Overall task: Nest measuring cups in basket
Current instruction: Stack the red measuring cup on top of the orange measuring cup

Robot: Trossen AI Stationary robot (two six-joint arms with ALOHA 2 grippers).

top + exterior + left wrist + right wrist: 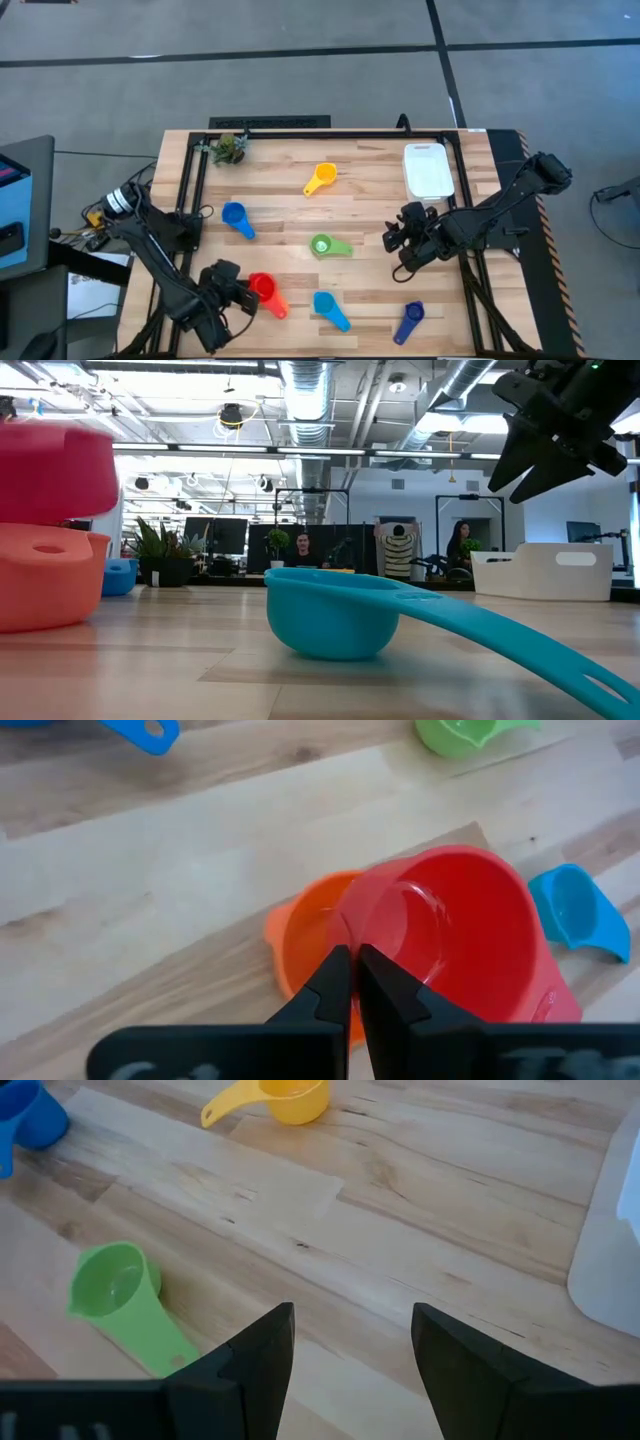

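Seven measuring cups were named for the job, and none lay in the basket [428,170], which sat bare near the far right corner of the tabletop [370,200]. The red cup [262,287] was held just above the orange cup [300,945] near the front left corner. The yellow cup [321,178] lay towards the far edge, the green cup [325,246] about the middle, a blue cup [237,218] left of centre, a light blue cup [328,307] near the front edge, and the dark blue cup [410,320] further right along that edge.

The left gripper [355,982] was at the red-and-orange pair, its fingers pressed together over the near rim of the red cup, the rim pinched between them. The right gripper [352,1342] hung above the tabletop between the green cup and the basket, its fingers spread apart and empty.

These cups looked light, stiff and smooth, likely to skid on the wood if nudged. The rim wall probably offered the surest hold, one finger inside the bowl and one outside; the flat handles lay low against the wood and would likely be harder to get under. A nested pair might separate when lifted by the upper cup alone.
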